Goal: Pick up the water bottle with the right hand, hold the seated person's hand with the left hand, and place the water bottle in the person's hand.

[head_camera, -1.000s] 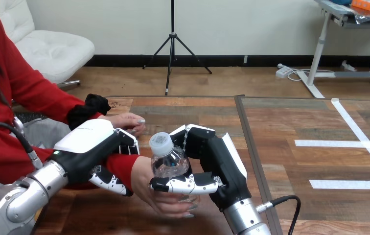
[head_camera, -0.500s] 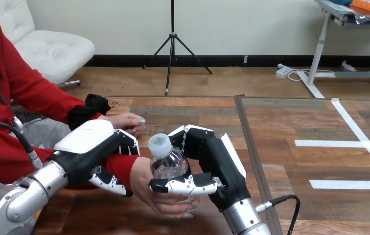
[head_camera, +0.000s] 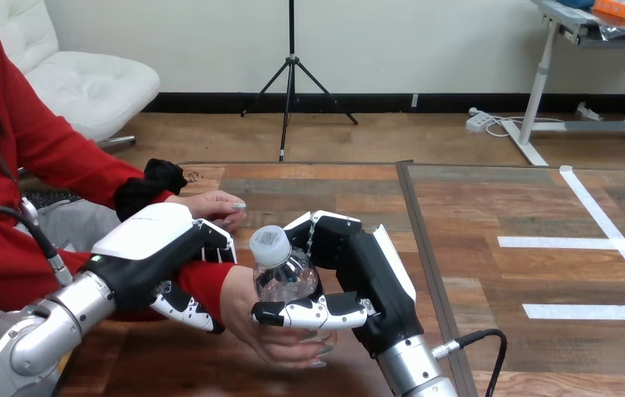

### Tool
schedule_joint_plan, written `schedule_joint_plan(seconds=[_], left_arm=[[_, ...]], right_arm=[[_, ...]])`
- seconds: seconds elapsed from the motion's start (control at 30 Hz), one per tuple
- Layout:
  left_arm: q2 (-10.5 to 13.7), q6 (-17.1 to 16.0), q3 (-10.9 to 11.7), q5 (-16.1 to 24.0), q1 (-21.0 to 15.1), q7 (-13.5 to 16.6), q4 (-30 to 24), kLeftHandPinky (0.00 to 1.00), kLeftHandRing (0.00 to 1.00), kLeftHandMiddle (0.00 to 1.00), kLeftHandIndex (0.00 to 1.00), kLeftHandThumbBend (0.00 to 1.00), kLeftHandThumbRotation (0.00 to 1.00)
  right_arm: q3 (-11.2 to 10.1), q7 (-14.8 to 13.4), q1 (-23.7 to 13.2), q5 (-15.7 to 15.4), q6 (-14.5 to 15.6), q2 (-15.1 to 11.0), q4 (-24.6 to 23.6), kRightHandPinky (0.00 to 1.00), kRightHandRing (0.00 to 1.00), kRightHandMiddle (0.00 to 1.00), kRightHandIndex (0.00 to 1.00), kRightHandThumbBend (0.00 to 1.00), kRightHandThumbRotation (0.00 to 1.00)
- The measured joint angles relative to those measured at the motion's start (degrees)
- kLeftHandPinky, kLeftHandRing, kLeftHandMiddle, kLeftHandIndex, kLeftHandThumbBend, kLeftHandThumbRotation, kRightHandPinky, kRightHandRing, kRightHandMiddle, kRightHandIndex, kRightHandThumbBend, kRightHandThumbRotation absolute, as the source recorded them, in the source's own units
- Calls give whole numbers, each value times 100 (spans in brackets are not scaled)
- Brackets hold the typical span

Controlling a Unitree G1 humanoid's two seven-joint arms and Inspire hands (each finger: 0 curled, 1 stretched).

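Observation:
A clear water bottle (head_camera: 283,273) with a white cap stands upright in my right hand (head_camera: 350,281), whose fingers and thumb curl round it. The bottle's lower part is in the person's hand (head_camera: 268,335), which grips it from the side at the middle of the table's near edge. My left hand (head_camera: 164,252) is shut on the person's wrist in its red sleeve, thumb under it and fingers over it. The person's other hand (head_camera: 210,205) lies on the table behind my left hand.
The wooden table (head_camera: 326,190) stretches away past both hands. A dark seam runs down it right of my right arm, and white tape lines (head_camera: 598,244) mark the far right part.

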Motion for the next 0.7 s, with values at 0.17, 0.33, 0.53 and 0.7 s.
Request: schedule_joint_plan(seconds=[0.17, 0.33, 0.53, 0.7], left_arm=[[0, 0, 0, 0, 0, -8, -8, 30, 36, 43, 45, 76, 0], [0, 0, 0, 0, 0, -17, -13, 30, 36, 43, 45, 76, 0], [-1, 0, 0, 0, 0, -26, -14, 30, 36, 42, 45, 77, 0], [-1, 0, 0, 0, 0, -35, -14, 30, 36, 43, 45, 77, 0]], right_arm=[[0, 0, 0, 0, -2, 0, 0, 32, 38, 42, 40, 91, 0], [0, 0, 0, -1, -3, 0, 0, 32, 38, 42, 40, 90, 0], [0, 0, 0, 0, -3, 0, 0, 32, 38, 42, 40, 90, 0], [0, 0, 0, 0, -3, 0, 0, 33, 38, 43, 40, 91, 0]])
